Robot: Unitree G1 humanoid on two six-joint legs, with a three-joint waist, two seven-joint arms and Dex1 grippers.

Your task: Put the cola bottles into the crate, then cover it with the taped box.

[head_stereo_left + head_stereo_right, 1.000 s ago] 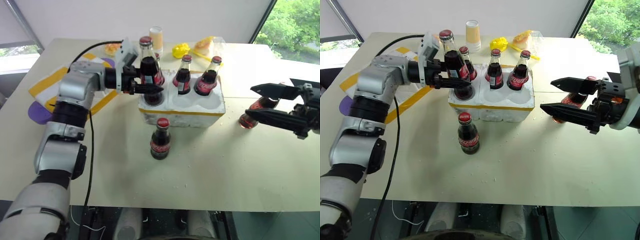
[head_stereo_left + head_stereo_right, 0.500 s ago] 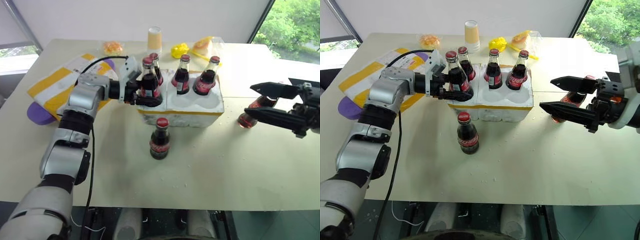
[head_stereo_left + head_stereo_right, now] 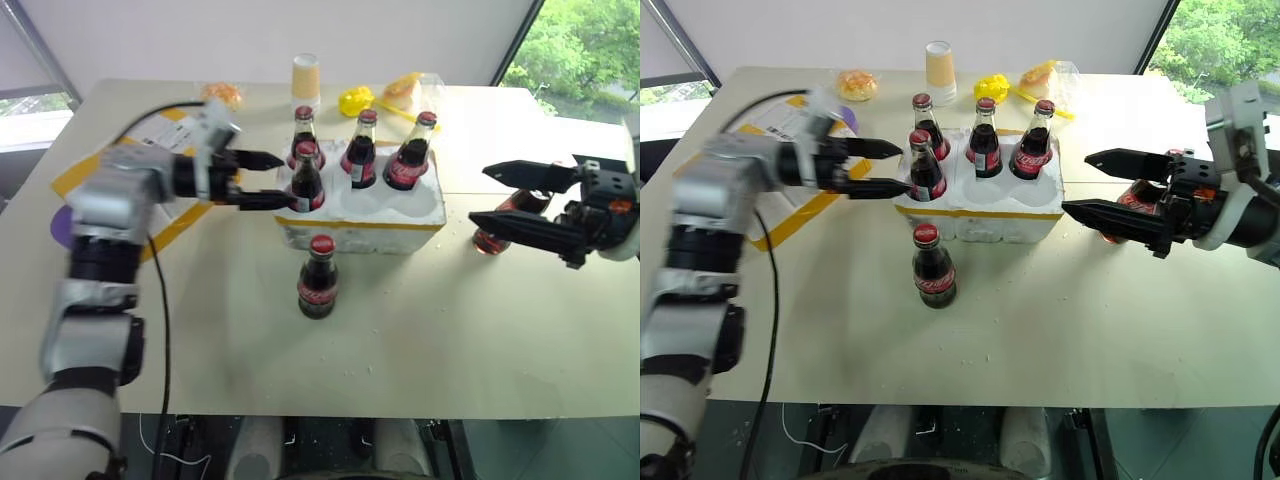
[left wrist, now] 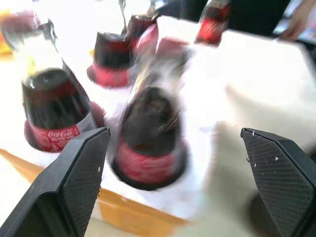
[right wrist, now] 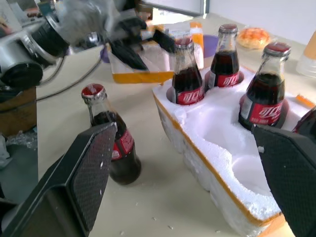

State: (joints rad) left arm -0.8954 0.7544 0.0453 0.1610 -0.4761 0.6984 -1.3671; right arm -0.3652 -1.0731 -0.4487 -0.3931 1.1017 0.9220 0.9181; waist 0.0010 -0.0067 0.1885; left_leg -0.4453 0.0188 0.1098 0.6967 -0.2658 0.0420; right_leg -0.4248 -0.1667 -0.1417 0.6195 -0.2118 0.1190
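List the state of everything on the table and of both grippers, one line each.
Crate: holds four upright bottles, two wells free.
Front-left bottle: seated in its well, released.
Bottle before crate: upright on the table.
Bottle on the right: upright, behind the right gripper.
Taped box: on the table, left of crate.
Left gripper: open, empty.
Right gripper: open, empty.
Cup: upright.

My left arm point(image 3: 100, 235) is built of rounded silver-grey shells joined by black rings; a black cable point(image 3: 163, 330) loops from near its wrist and hangs down along it; my left claw point(image 3: 268, 179) has two slim black fingers tapering to points; my right claw point(image 3: 1092, 183) has the same long black fingers, on a white wrist housing point(image 3: 1238, 195) with small orange marks; up close the finger pads point(image 5: 86, 173) show a fine chequered texture.
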